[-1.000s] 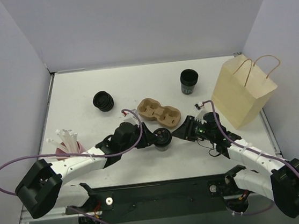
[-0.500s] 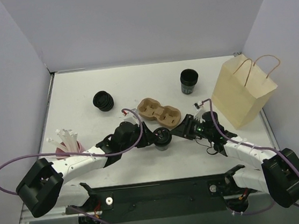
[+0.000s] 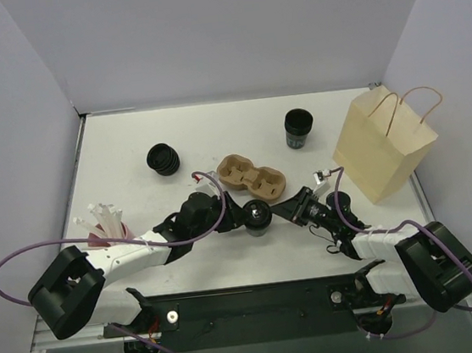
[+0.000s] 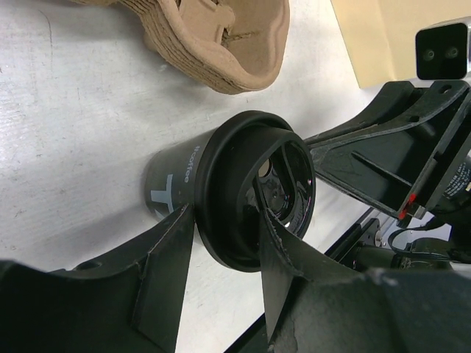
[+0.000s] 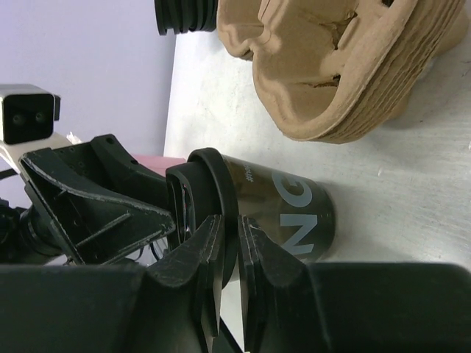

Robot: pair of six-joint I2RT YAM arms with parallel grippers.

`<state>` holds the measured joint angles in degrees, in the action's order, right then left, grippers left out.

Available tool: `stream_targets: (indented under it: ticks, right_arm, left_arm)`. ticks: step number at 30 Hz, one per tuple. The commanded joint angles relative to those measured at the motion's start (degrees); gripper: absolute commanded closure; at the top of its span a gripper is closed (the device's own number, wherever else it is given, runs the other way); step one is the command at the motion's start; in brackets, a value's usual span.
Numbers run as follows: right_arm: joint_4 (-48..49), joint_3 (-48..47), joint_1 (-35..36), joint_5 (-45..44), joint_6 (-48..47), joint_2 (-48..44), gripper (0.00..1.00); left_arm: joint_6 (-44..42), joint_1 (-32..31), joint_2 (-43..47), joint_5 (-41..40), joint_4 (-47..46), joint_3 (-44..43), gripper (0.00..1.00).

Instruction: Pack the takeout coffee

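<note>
The takeout coffee (image 3: 259, 217), a small black cup with a black lid, stands on the table just in front of the brown pulp carrier (image 3: 253, 177). My left gripper (image 3: 246, 216) is at its left side. In the left wrist view the left gripper (image 4: 224, 220) is shut on the rim of the lid (image 4: 221, 176), one finger outside and one over the lid top. My right gripper (image 3: 281, 211) is at the cup's right side. In the right wrist view the right gripper (image 5: 229, 224) pinches the lid's rim above the cup's wall (image 5: 294, 206). The carrier (image 5: 346, 66) lies just beyond.
A tan paper bag (image 3: 386, 147) stands at the right. A stack of lidless black cups (image 3: 299, 127) is at the back, and a stack of loose black lids (image 3: 163, 159) at the back left. A pink holder with white sticks (image 3: 101, 226) is at the left.
My right gripper has kept its fingertips at the cup's lid, with the right arm dropping lower. The left gripper and the cup have stayed in place.
</note>
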<state>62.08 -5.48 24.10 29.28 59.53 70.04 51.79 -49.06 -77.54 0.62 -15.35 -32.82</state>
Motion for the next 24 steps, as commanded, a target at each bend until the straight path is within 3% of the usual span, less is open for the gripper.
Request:
stream_targets:
  ticks: [1, 4, 7, 9, 10, 14, 19, 24]
  right_arm:
    - [-9.0, 5.1, 3.0, -6.1, -2.1, 4.5, 0.88]
    - [-11.2, 6.9, 8.9, -12.3, -0.8, 3.7, 0.88]
    - [-15.5, 5.7, 10.1, -12.2, 0.0, -0.9, 0.87]
    - [-21.3, 2.5, 10.1, -12.2, -0.8, -8.2, 0.85]
    - [-28.8, -0.8, 10.1, -12.7, -1.6, -11.1, 0.82]
    - [-38.7, -6.9, 6.7, -12.1, -4.7, -23.5, 0.78]
    - [-42.7, -12.6, 0.5, -6.4, -9.3, -25.5, 0.75]
    - [-40.6, -16.0, -3.2, -2.6, -11.2, -19.2, 0.74]
  left_arm:
    - [-3.3, -0.1, -5.7, -2.7, 17.5, 5.1, 0.52]
    - [-3.4, 0.0, -5.6, -2.6, 17.7, 5.0, 0.52]
    - [-4.4, 0.1, -6.1, -3.3, 19.5, 2.9, 0.52]
    - [-5.7, 0.5, -6.7, -3.8, 21.4, 1.6, 0.52]
    - [-6.2, 0.6, -6.8, -4.0, 22.0, 0.4, 0.52]
    - [-8.7, 1.8, -7.7, -3.5, 24.1, -1.7, 0.52]
    - [-10.8, 2.7, -9.1, -2.5, 24.5, -3.1, 0.52]
    - [-11.9, 2.7, -10.5, -2.3, 25.2, -4.7, 0.52]
